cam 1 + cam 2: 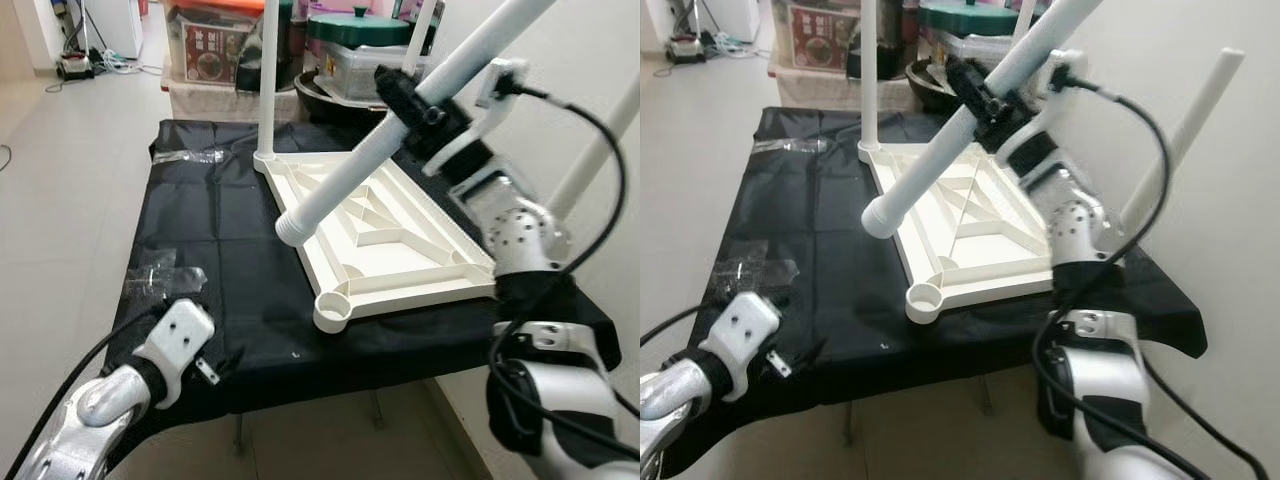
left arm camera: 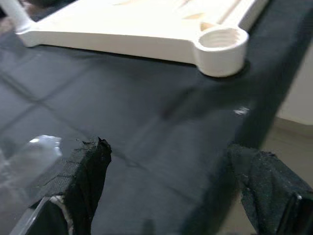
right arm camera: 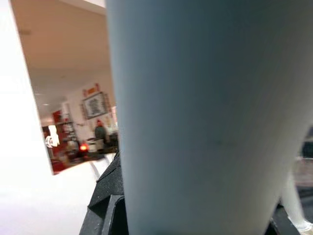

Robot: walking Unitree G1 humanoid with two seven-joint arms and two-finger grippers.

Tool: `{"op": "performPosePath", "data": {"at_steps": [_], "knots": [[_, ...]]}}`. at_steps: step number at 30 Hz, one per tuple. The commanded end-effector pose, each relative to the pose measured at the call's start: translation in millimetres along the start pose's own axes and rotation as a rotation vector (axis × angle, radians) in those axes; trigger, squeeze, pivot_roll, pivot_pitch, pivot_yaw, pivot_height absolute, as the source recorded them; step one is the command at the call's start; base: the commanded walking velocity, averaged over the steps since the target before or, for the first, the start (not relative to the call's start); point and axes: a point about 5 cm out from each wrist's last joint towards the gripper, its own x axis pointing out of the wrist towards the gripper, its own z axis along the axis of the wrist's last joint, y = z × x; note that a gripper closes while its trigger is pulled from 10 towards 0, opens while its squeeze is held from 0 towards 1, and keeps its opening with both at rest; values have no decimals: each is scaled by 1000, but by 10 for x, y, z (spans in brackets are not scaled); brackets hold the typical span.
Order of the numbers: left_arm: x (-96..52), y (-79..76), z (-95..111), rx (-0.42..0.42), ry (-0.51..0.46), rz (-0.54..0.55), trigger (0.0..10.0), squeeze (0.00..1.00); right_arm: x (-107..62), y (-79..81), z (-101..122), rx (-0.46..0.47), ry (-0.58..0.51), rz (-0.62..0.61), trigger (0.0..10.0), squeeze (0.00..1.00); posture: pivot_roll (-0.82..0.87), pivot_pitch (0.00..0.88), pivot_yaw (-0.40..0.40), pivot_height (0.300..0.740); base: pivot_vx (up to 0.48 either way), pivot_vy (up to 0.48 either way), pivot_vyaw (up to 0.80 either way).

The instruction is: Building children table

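Item: children's table, part-built. We record the tabletop (image 1: 400, 245) lying upside down on the black cloth (image 1: 220, 250) of a work surface, ribbed underside up, so its corner sockets face upward to take legs. We judge this the reason for its placing.

Fitted leg: one white leg (image 1: 268, 80) stands upright in the far corner socket. Further white legs rise at the tabletop's far and right side; we cannot tell how they are seated.

Open socket: the near corner socket (image 1: 334, 311) is empty, its threaded mouth up, close to the cloth's front edge.

Leg in hand: the right gripper (image 1: 412, 103) has its black fingers clamped round a loose leg (image 1: 350, 175) part-way along its length. We judge the mid-shaft hold gives control of the free end. Its long axis runs on a slant, the high end up and to the robot's right, the threaded low end pointing down and leftward, above the tabletop and short of the empty socket.

Left gripper (image 2: 166, 191): fingers spread, holding nothing, low over the cloth's near edge, pointing toward the empty socket. A scrap of clear wrapping (image 1: 160, 280) lies beside it.
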Motion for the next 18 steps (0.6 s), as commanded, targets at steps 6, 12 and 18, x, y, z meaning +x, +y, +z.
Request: {"op": "performPosePath", "data": {"at_steps": [6, 12, 18], "knots": [[14, 9, 89, 36, -44, -25, 10000, 0, 43, 24, 5, 27, 12, 32, 0, 0, 135, 0, -156, 740, 0, 0, 0], [88, 163, 190, 101, -70, -29, 10000, 0, 49, 158, -188, 65, 64, 94, 0, 0, 128, 0, -148, 740, 0, 0, 0], [185, 331, 255, 143, -69, 30, 10000, 0, 61, 290, -310, 95, 93, 147, 0, 0, 117, 0, -136, 740, 0, 0, 0]]}}
